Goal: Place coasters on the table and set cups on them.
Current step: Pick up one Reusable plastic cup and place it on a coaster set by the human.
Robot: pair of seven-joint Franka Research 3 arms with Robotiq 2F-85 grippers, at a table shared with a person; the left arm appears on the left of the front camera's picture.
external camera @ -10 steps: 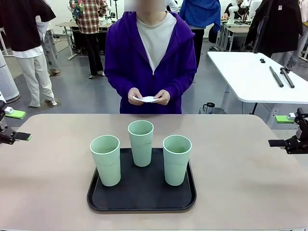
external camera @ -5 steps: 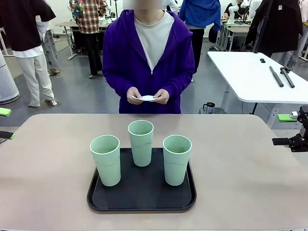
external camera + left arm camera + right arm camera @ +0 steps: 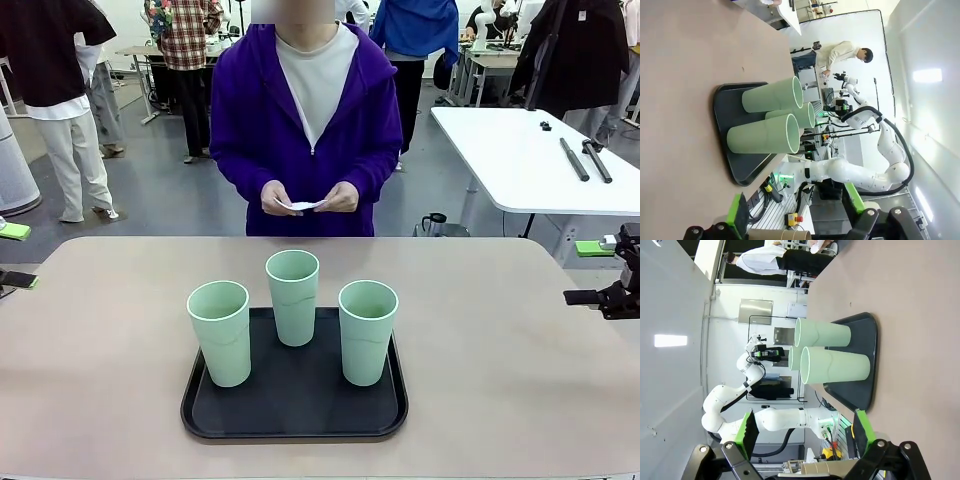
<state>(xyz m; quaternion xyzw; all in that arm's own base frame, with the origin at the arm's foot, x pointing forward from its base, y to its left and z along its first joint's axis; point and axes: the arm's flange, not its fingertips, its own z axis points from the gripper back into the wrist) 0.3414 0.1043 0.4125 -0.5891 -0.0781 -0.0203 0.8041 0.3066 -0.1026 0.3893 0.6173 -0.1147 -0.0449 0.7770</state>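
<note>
Both the left gripper [image 3: 795, 210] and the right gripper [image 3: 805, 432] hang with jaws spread wide and empty at opposite ends of the table [image 3: 500, 380]. The three cups [image 3: 292, 297] are bunched on the black tray [image 3: 300, 420], well out ahead of each pair of fingers and midway between them. I'd guess the arms wait because the coasters [image 3: 303, 205] are in the person's hands [image 3: 340, 197] beyond the far edge, well apart from either jaws, and bare tabletop all round the tray leaves room for laying them.

Bright, even indoor light, sharp front view; wrist views warp at edges.
</note>
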